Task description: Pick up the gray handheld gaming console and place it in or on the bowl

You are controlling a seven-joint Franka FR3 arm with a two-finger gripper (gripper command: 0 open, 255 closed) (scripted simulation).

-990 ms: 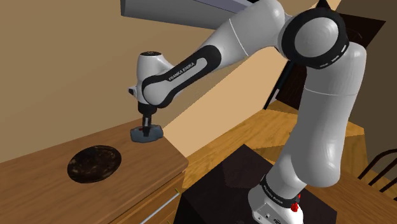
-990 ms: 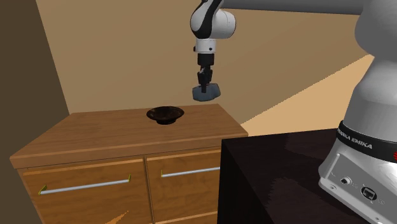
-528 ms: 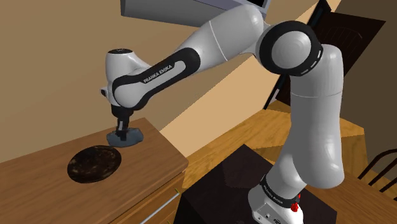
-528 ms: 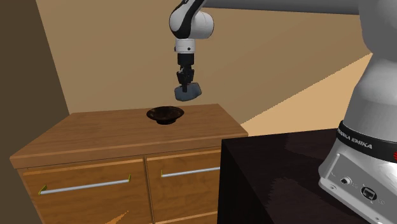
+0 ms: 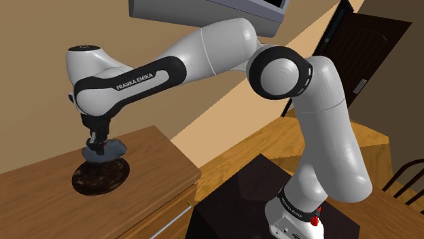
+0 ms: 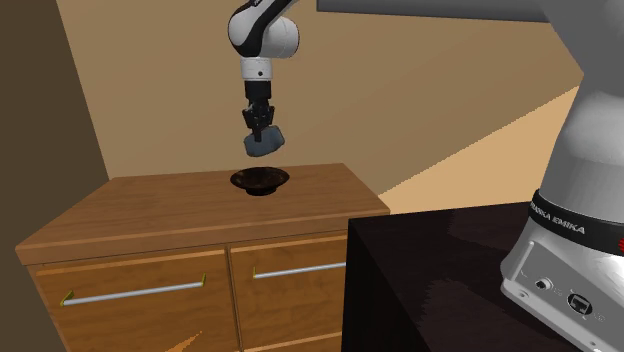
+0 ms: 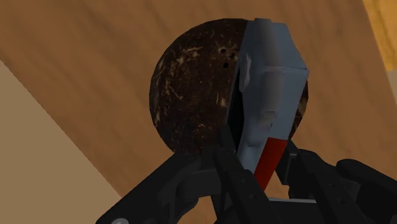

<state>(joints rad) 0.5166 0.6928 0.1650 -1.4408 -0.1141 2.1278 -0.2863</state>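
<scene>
My gripper (image 6: 262, 130) is clamped on the gray console (image 6: 263, 144), 2 fingers pinching its narrow end by the red strip. The console hangs in the air directly over the dark speckled bowl (image 6: 260, 180), apart from it, not touching. The wrist view puts the console (image 7: 270, 95) across one side of the bowl (image 7: 191, 95), which lies beneath it. The bowl (image 5: 102, 175) sits on the wooden cabinet top (image 5: 160, 159), near its back edge. In the shoulder view the gripper (image 5: 97, 146) points straight down.
</scene>
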